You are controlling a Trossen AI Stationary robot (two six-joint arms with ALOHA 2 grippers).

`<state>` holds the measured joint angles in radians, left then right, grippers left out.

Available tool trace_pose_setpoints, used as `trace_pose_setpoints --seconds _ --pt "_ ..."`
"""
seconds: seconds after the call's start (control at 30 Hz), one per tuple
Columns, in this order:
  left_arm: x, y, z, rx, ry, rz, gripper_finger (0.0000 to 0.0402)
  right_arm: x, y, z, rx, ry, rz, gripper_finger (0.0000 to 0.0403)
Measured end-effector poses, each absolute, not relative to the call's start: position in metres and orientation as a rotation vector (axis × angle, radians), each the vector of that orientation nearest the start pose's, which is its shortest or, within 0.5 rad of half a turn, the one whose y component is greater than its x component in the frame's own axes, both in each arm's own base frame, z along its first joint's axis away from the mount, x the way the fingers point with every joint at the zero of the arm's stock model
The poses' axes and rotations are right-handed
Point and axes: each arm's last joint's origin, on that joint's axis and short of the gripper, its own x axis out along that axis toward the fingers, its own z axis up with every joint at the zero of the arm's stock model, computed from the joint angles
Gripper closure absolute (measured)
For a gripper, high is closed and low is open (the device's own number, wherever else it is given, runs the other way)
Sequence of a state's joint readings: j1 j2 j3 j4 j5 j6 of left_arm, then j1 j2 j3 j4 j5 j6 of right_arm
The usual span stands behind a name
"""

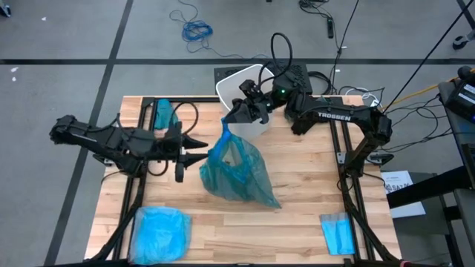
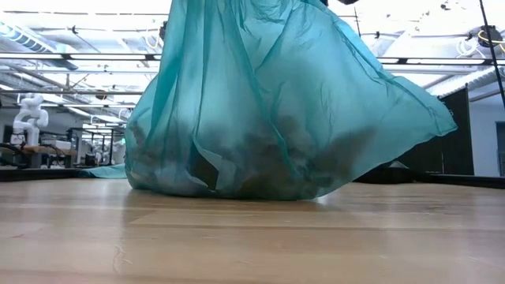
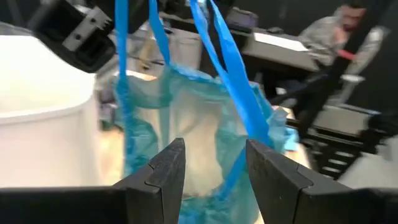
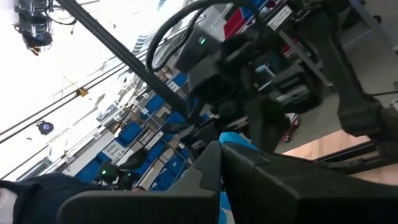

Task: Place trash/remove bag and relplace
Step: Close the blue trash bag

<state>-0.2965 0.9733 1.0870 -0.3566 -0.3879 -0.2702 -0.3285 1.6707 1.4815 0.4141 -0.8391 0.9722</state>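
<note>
Trash (image 2: 260, 162) shows only as dark, blurred lumps through the bag (image 1: 236, 170), which sits at the table's (image 1: 297, 222) centre in the high view, its handles pulled toward the upper middle. Left gripper (image 1: 200, 148) hovers just left of the bag, fingers (image 3: 165, 168) parted and empty. Right gripper (image 1: 236, 115) pinches the bag's handles, in front of the white bin (image 1: 236, 83).
</note>
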Motion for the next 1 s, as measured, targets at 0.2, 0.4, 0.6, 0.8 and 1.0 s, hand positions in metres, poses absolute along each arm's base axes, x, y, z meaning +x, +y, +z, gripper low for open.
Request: trace_pose_setpoints --seconds 0.2,0.4,0.6,0.8,1.0 --pt "0.197 -0.061 0.382 -0.067 0.215 0.237 0.0238 0.367 -0.111 0.398 0.822 0.064 0.535 0.0403" --pt "0.199 -0.068 0.379 -0.112 0.224 0.208 0.0222 0.366 -0.115 0.398 0.819 0.059 0.525 0.0403" --pt "0.187 -0.068 0.386 -0.212 0.191 0.184 0.0188 0.366 -0.115 0.398 0.814 0.057 0.524 0.0403" --pt "0.174 -0.063 0.388 -0.278 0.2 0.186 0.018 0.366 -0.115 0.398 0.807 0.056 0.525 0.0403" --pt "0.173 -0.066 0.389 -0.315 0.205 0.141 0.018 0.366 -0.115 0.398 0.799 0.054 0.525 0.0403"
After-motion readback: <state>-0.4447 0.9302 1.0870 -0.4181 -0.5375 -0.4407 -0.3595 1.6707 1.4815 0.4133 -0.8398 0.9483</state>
